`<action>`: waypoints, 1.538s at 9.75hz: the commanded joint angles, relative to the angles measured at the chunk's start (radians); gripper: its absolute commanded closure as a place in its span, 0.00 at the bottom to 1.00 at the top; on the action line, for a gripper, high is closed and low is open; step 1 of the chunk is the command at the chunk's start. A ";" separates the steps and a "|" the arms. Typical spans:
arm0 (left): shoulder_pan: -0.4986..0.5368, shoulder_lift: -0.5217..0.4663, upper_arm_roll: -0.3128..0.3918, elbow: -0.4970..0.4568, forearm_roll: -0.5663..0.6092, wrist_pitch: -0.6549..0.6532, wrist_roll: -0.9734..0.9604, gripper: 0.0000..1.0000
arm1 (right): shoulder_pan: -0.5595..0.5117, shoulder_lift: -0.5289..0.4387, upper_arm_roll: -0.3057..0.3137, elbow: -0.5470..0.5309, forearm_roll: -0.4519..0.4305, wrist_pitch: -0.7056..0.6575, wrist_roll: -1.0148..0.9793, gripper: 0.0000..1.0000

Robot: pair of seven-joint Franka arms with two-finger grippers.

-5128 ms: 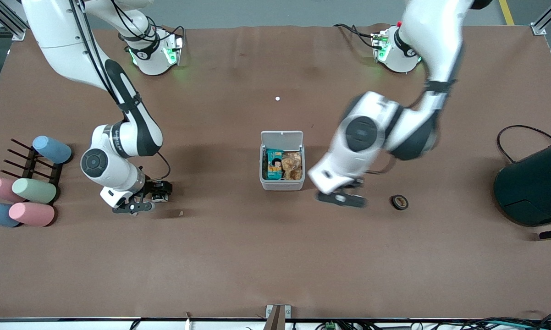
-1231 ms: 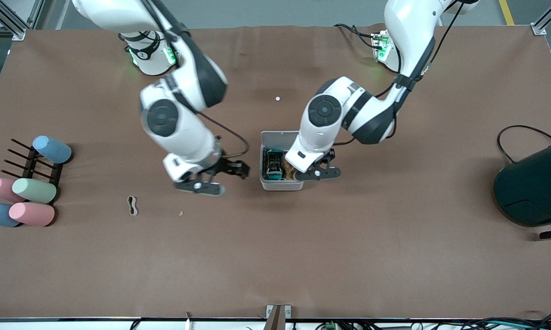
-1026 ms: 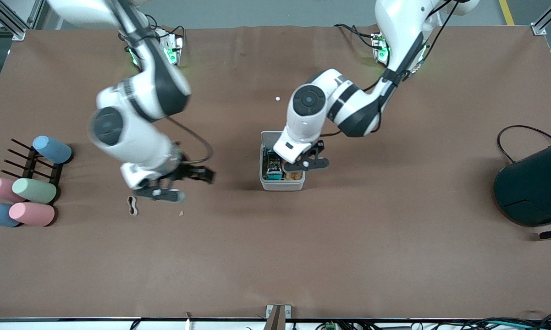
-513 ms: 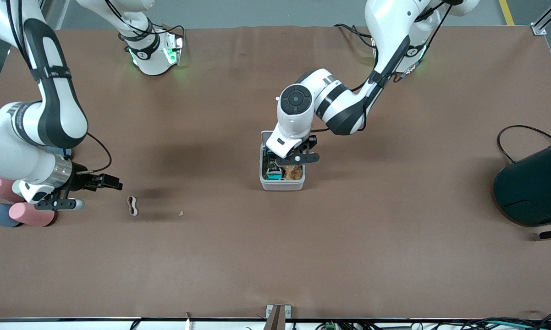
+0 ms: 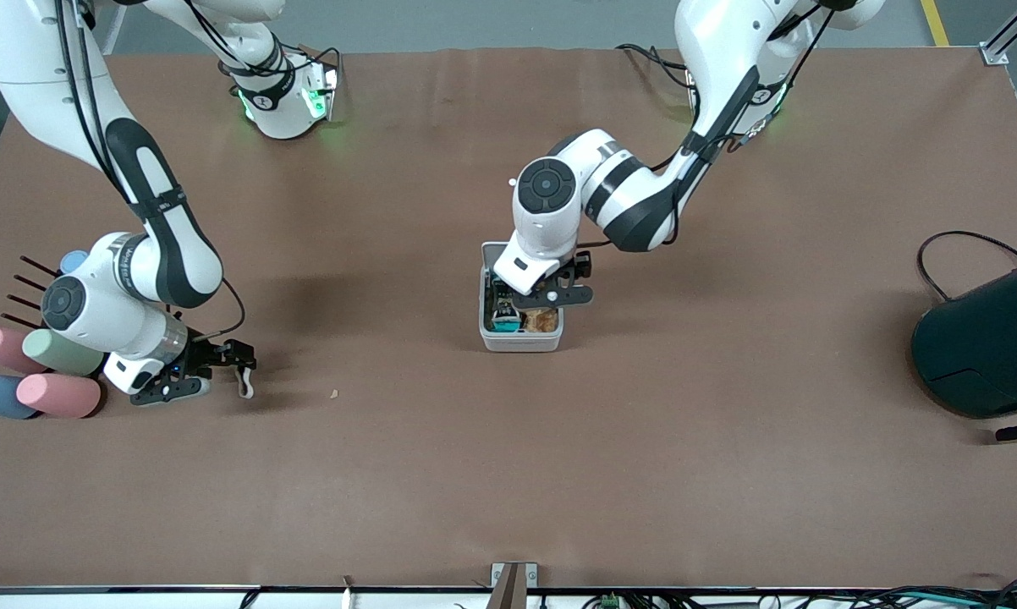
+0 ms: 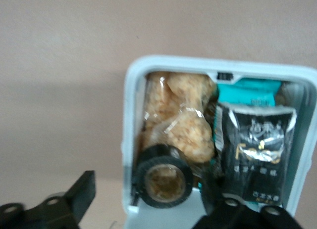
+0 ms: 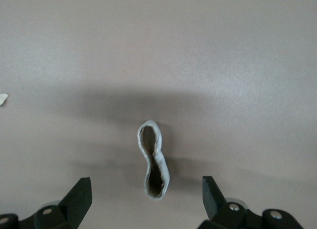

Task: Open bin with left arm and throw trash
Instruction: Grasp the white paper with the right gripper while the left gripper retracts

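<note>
Right hand, open, is set low astride the rubber band near the worktop's right-arm edge; closing should be centred on its waist. Left hand, open, hangs over the bin.

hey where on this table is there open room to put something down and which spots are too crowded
Free: the wide brown strip of table nearer the front camera than the white bin, and the stretch between that bin and the dark teal bin. Crowded: the pastel cylinders beside the open right gripper at the rubber band; the left gripper over the full bin.
</note>
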 commanded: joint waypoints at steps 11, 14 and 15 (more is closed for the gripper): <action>0.499 -0.477 0.161 0.135 -0.151 -0.494 0.736 0.00 | 0.048 0.001 0.040 0.023 0.019 0.073 0.195 1.00; 0.519 -0.607 0.203 -0.043 -0.162 -0.449 0.812 0.00 | 0.276 -0.013 0.043 0.187 0.017 -0.085 0.664 1.00; 0.521 -0.620 0.205 -0.050 -0.132 -0.447 0.896 0.00 | 0.353 -0.013 0.043 0.226 0.017 -0.087 0.798 1.00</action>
